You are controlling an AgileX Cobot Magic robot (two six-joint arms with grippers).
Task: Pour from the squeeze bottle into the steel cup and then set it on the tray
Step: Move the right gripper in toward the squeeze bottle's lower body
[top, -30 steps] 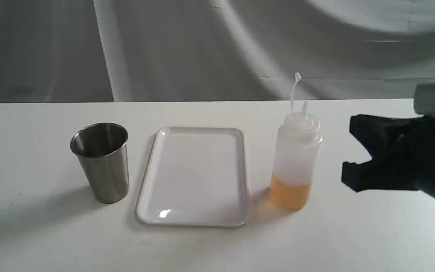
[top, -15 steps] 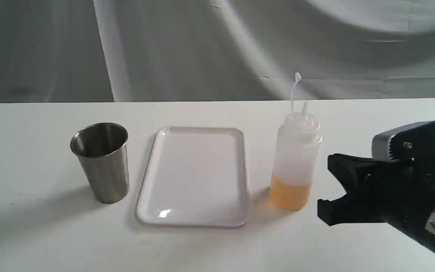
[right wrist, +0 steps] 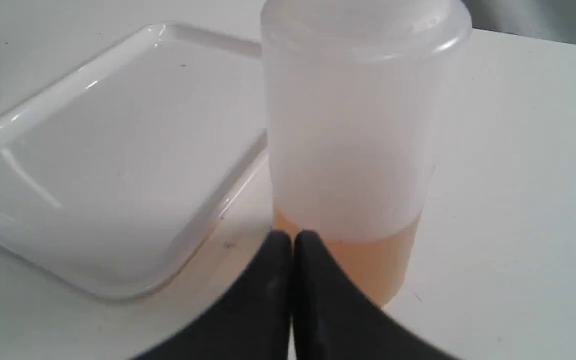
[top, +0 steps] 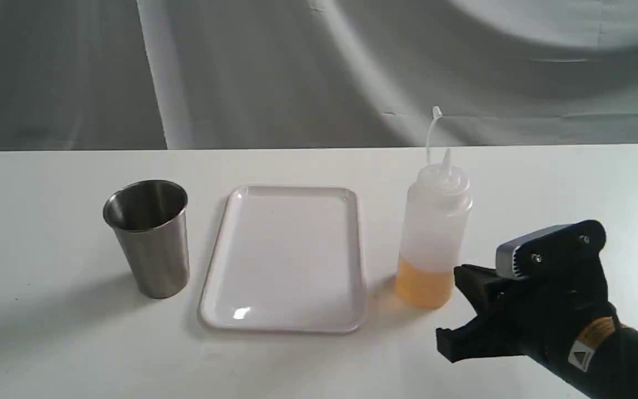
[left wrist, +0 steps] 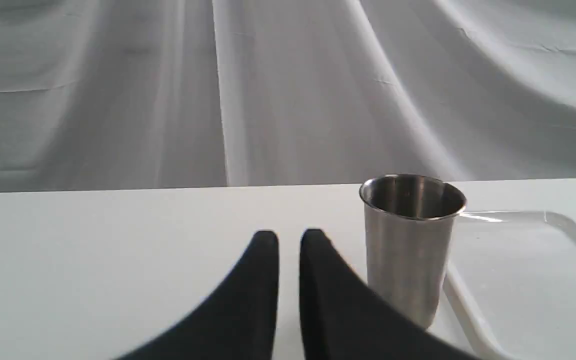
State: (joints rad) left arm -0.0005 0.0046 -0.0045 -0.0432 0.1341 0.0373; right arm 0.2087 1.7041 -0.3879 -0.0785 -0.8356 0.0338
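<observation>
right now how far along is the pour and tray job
Done: nothing yet. The squeeze bottle stands upright on the table beside the tray, amber liquid at its bottom. In hand: the right gripper, shut, is at the bottle's lower part, not gripping it. The left gripper is empty near the steel cup. Left: grasp, pour into the cup, then set it on the tray.

Three in a row on the table (top: 47, 343): the steel cup (top: 147, 238) stood left, the tray (top: 286, 260) lay in the middle, and the squeeze bottle (top: 434, 233) stood upright just right of it. The right gripper (right wrist: 292, 239) sat low beside the bottle's base.
</observation>
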